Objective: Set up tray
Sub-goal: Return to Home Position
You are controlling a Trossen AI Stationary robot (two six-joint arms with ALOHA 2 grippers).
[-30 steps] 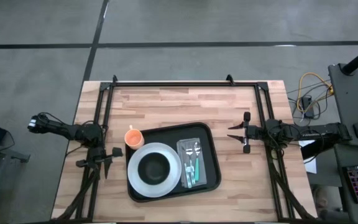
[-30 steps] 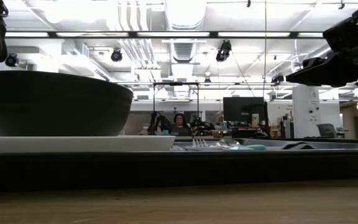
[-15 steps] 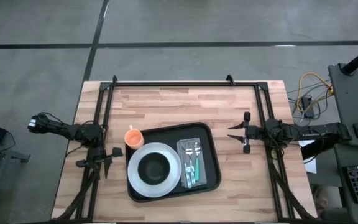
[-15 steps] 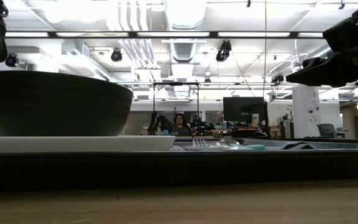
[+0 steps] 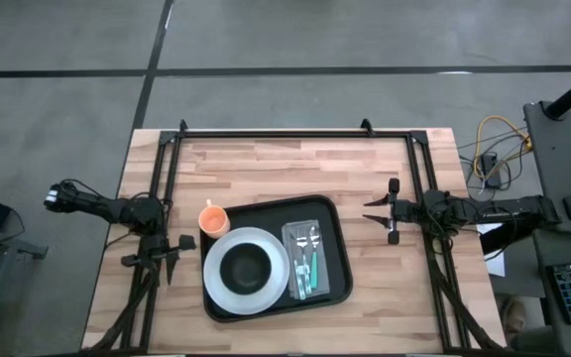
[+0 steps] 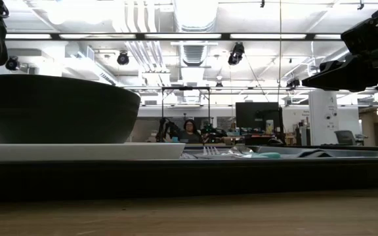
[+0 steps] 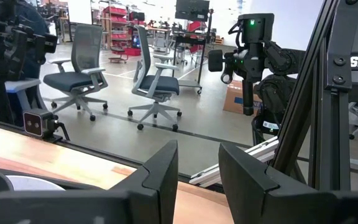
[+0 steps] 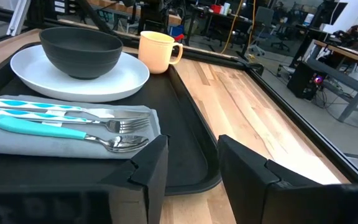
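The black tray (image 5: 337, 283) lies on the wooden table, nearer the near edge. On it sit a white plate (image 5: 224, 290) with a dark bowl (image 5: 246, 265) and a grey napkin (image 5: 305, 260) carrying teal-handled cutlery (image 8: 61, 121). An orange cup (image 5: 213, 219) stands at the tray's far left corner. My left gripper (image 5: 171, 256) hovers open to the left of the tray. Off the tray's right side, my right gripper (image 5: 373, 211) is open too. In the low view, the bowl (image 6: 58, 108) and tray (image 6: 189, 174) fill the front.
A black frame (image 5: 285, 134) runs along the table's far edge and down both sides. Bare wood (image 5: 295, 169) lies between the tray and the far edge. Cables and equipment (image 5: 494, 159) stand off the table's right. A person (image 6: 190, 130) sits far off in the room.
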